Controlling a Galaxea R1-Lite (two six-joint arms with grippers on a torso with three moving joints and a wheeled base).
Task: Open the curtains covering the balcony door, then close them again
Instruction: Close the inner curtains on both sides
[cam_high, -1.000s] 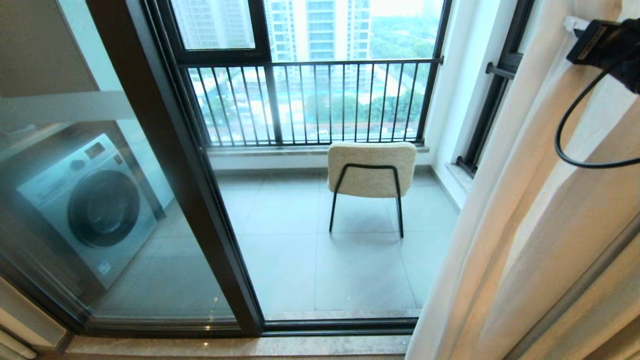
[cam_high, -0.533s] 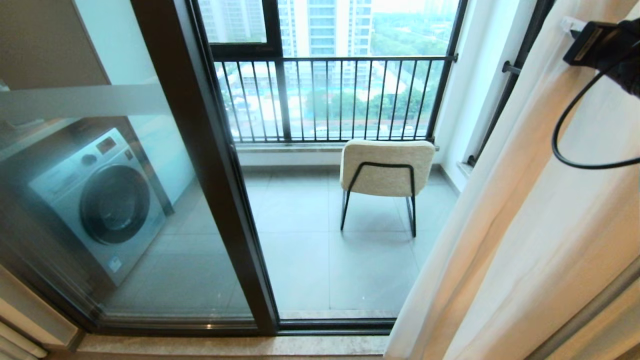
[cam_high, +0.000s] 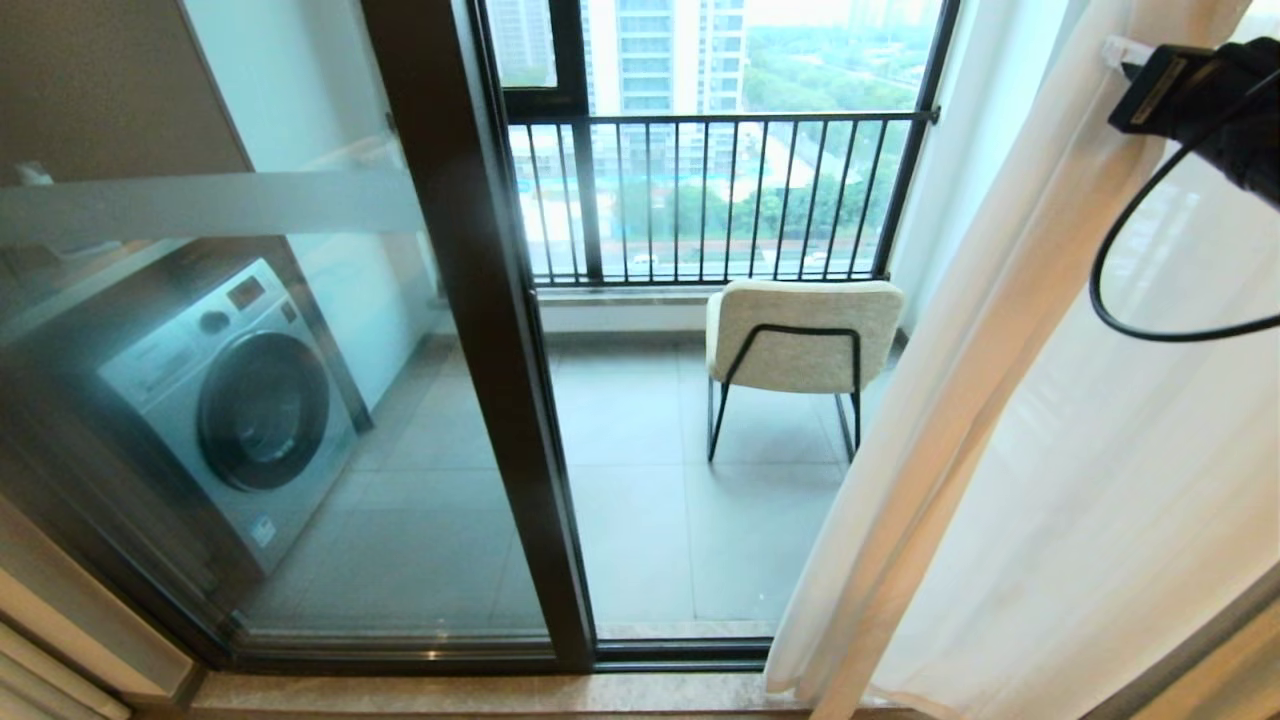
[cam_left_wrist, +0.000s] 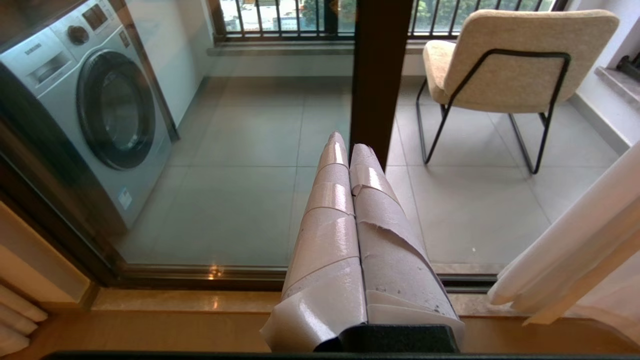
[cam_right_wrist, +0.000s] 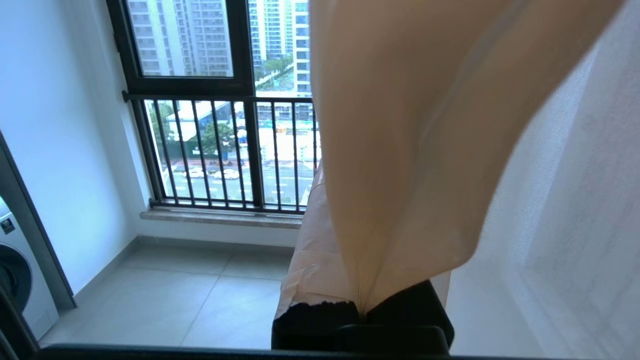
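— Sheer white fabric, that's what my right gripper (cam_right_wrist: 360, 305) has pinched between its taped fingers: the edge of the curtains (cam_high: 1040, 480), held high at the right side of the balcony door (cam_high: 480, 330).

— So are they open or closed?

— Open, I'd say. The panel I hold hangs bunched at the right; the glass and its dark frame stand bare, with the washing machine (cam_high: 230, 400) and the chair (cam_high: 800, 340) on the balcony plainly visible through them. I judge the closing barely begun.

— And what's left?

— The closing. This panel has to travel across the door towards the left until the glass is covered. Whether a second panel hangs beyond the left side, I can't tell.

— Your other arm?

— My left gripper (cam_left_wrist: 350, 150) is parked low before the door sill, fingers pressed together, holding nothing.
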